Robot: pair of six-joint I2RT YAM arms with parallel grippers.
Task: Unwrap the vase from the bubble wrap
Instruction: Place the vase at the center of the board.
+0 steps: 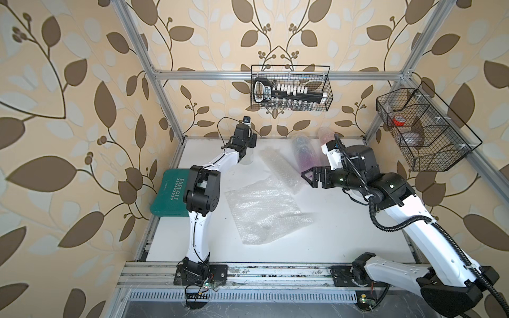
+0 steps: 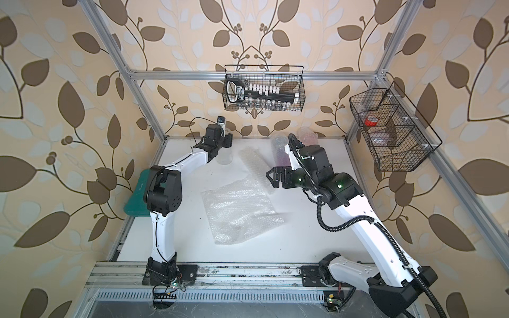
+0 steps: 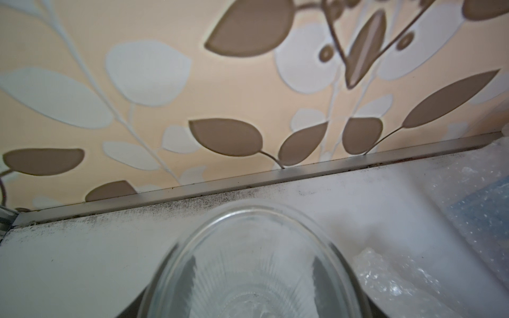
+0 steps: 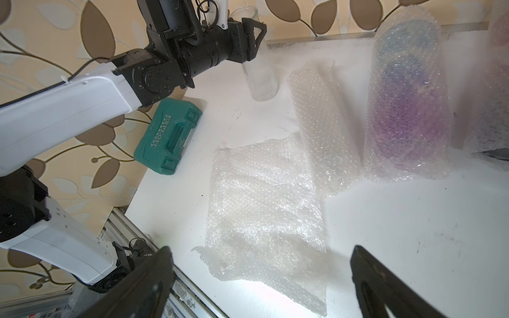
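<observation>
A clear glass vase, ribbed and bare of wrap, stands upright near the back edge of the table. 2 loose pieces of bubble wrap lie on the table. A flat crinkled sheet is in the middle, and a curled sheet lies just behind it, edges overlapping. Right of the curled sheet stands a wrapped vase, purple and blue showing through its bubbles. A pinkish wrapped bundle stands just beside it, nearer the back edge.
</observation>
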